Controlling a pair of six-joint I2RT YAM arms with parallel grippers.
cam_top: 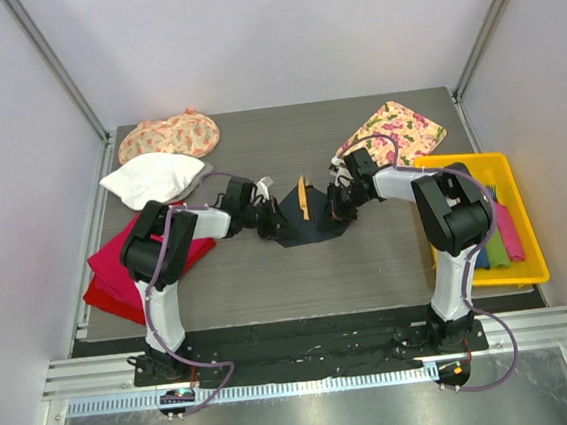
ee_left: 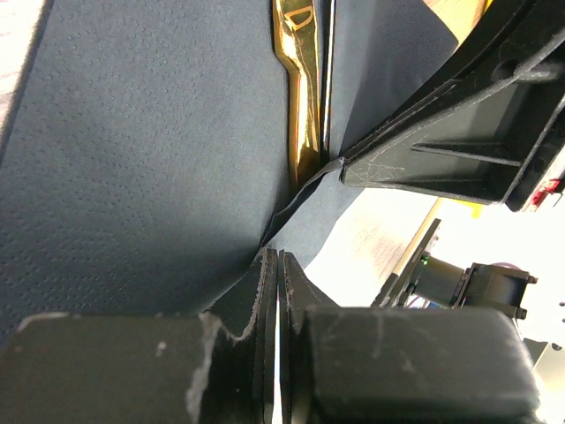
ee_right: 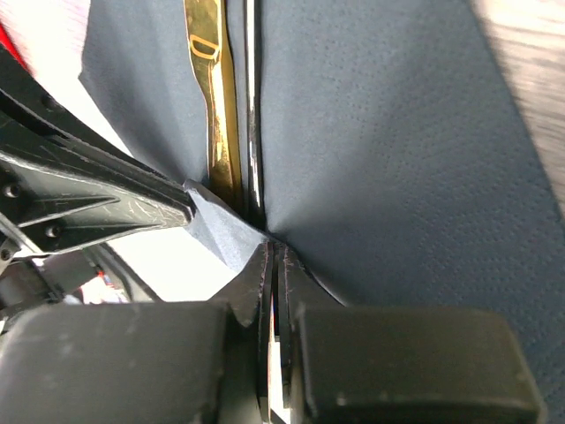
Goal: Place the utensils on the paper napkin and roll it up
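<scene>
pinching the paper napkin (ee_right: 380,132), left claw (ee_left: 278,265) and right claw (ee_right: 274,256) seemingly fold it over utensils (ee_right: 212,88).

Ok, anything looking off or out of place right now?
Nothing spilled or damaged. The left gripper and right gripper pinch the paper napkin at its sides, folding it over the lower ends of the utensils.

**Camera layout: one fixed overhead view and two close wrist views.**
The top external camera looks down from above and behind the arm bases (cam_top: 163,370), far enough back to take in the whole surface (cam_top: 299,271). Each wrist camera looks along its own fingers at very close range, with the left gripper (ee_left: 278,265) or right gripper (ee_right: 274,256) at the lower frame edge. All three views share the paper napkin (cam_top: 301,233) and a gold utensil (cam_top: 303,198). Each wrist view also catches the opposite gripper.
</scene>
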